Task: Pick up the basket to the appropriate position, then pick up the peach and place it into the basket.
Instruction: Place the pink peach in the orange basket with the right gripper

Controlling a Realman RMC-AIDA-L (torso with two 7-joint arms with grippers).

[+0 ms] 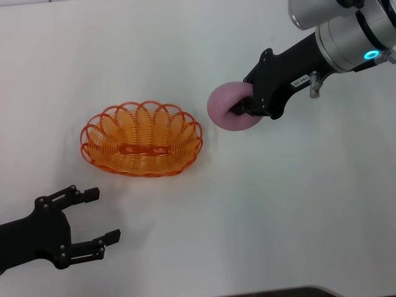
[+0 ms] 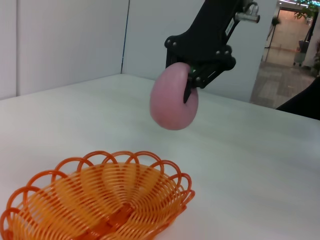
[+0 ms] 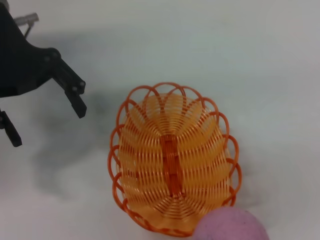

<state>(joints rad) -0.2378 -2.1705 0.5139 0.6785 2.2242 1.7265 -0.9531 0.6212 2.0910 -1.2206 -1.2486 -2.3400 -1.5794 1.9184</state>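
One right gripper [image 1: 242, 106] clamps the peach [image 1: 226, 108] above the white table [image 1: 297, 204]; left gripper [image 1: 102, 216] wide.

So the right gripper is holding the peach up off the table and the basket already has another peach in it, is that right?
Not quite: the basket is empty, as the right wrist view shows. The rest holds: the right gripper has the peach lifted off the table.

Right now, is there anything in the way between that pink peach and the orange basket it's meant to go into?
Nothing visible. The right gripper holds the peach above the white table, to the right of the empty basket. The left gripper, open, sits nearer the robot, out of the path.
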